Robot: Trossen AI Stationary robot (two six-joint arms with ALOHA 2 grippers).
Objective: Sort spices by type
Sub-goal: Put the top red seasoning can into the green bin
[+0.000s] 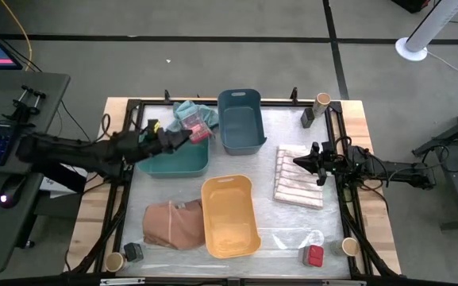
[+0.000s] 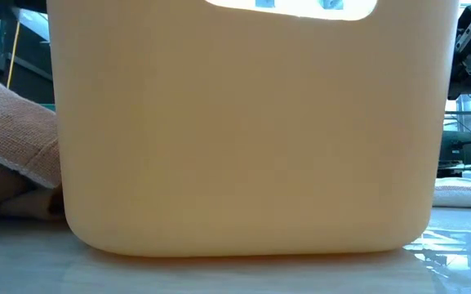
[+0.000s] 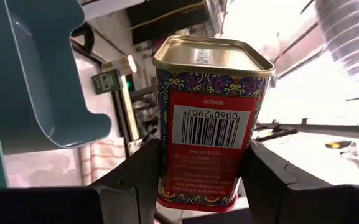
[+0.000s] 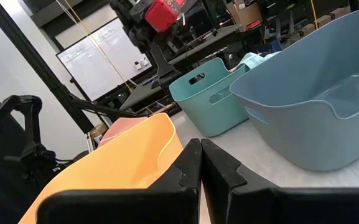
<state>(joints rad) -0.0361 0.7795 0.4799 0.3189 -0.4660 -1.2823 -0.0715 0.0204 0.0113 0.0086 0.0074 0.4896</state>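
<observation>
My left gripper [image 1: 187, 137] is shut on a red spice tin [image 1: 200, 129] with a gold end and a barcode, held in the air over the green bin [image 1: 173, 161]. The right wrist view shows that tin [image 4: 161, 14] high above the bin. My right gripper [image 1: 298, 161] is shut on nothing and hovers at the striped cloth [image 1: 298, 179]. Other spices stand on the table: a tan jar [image 1: 321, 101] and a dark grey box [image 1: 307, 117] at the far right, a red box [image 1: 314, 255] and a tan jar [image 1: 349, 246] at the near right, a dark grey box [image 1: 133, 252] and a tan jar [image 1: 115, 260] at the near left. My left gripper pinches the red tin between its two fingers [image 3: 143, 177], on two opposite side walls near the lower end [image 3: 185, 186]. The fingers come roughly level from the table's left and lie along the tin. The tin is lifted clear, its gold end [image 3: 213, 55] tilted back toward the wrist.
A blue bin [image 1: 240, 119] stands right of the green one, with a teal cloth [image 1: 187, 110] at the green bin's far edge. The yellow bin [image 1: 229, 216] sits near the front and fills the low view. A tan cloth [image 1: 171, 224] lies left of it.
</observation>
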